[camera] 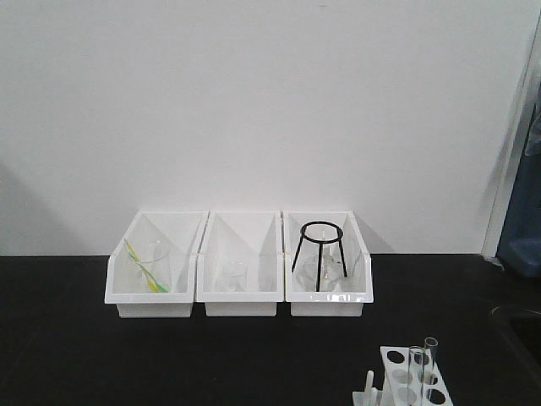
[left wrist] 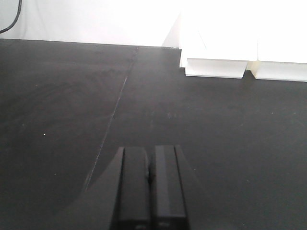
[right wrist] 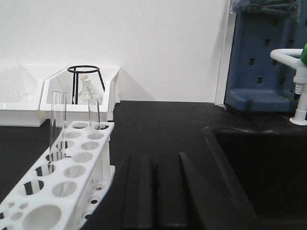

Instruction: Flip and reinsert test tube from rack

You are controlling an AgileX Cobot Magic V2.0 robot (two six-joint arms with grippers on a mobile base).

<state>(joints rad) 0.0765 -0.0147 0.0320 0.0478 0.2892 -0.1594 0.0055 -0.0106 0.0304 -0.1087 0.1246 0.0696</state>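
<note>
The white rack (camera: 396,359) stands at the table's front right, with short pegs (camera: 368,382) on its left side. Two clear test tubes (camera: 415,369) (camera: 430,359) stand upright in its holes. In the right wrist view the rack (right wrist: 64,205) lies to the left, with one tube (right wrist: 57,125) in the left row and the other (right wrist: 94,139) at the right edge. My right gripper (right wrist: 153,157) is shut and empty, low over the table just right of the rack. My left gripper (left wrist: 151,151) is shut and empty over bare black table. Neither gripper shows in the front view.
Three white bins (camera: 240,298) stand in a row against the back wall; the right one holds a black tripod (camera: 321,252) and a flask. A sink (right wrist: 211,135) lies right of my right gripper, with a white tap (right wrist: 300,72) and a blue pegboard (right wrist: 259,57) behind.
</note>
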